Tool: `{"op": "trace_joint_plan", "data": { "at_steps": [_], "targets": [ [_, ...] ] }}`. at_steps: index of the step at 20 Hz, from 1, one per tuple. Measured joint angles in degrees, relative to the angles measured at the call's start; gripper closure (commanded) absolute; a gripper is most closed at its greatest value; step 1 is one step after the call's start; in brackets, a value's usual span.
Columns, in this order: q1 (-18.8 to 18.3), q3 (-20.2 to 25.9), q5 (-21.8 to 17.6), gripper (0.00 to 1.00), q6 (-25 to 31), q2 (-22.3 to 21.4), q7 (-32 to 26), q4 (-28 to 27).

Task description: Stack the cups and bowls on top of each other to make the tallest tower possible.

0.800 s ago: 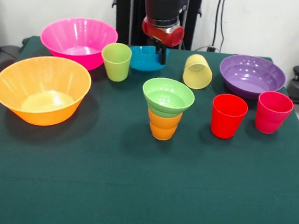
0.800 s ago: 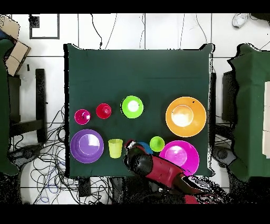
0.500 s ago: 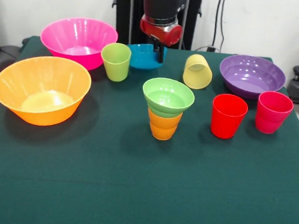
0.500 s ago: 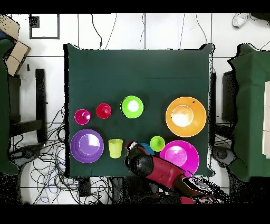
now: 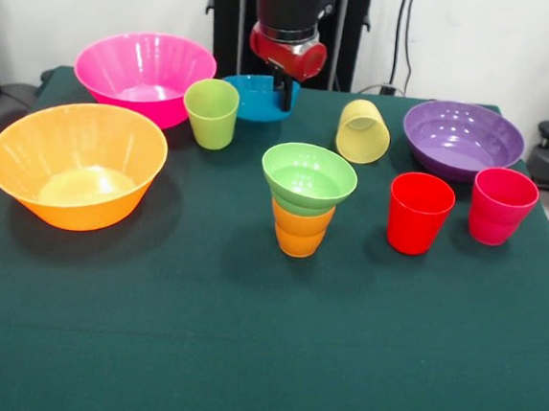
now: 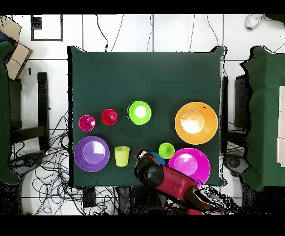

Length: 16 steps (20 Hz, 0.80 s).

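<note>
My gripper is shut on the rim of the small blue bowl and holds it just above the table's far edge, between the lime green cup and the pale yellow cup. In the overhead view the arm hides most of the blue bowl. The small light green bowl sits on the orange ribbed cup at the table's middle; from above only the bowl shows.
The large pink bowl and large orange bowl stand at the left. The purple bowl, red cup and pink-red cup stand at the right. The pale yellow cup is tipped over.
My gripper has shifted a little left with the blue bowl. The lime green cup has also shifted slightly left. Nothing else has moved.
</note>
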Motion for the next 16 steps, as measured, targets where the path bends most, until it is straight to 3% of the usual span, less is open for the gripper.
{"op": "trace_joint_plan", "data": {
  "at_steps": [16],
  "targets": [
    [0.90, -0.98, -0.01, 1.00, 2.84, -1.33, 0.00, 0.01]
  ]
}}
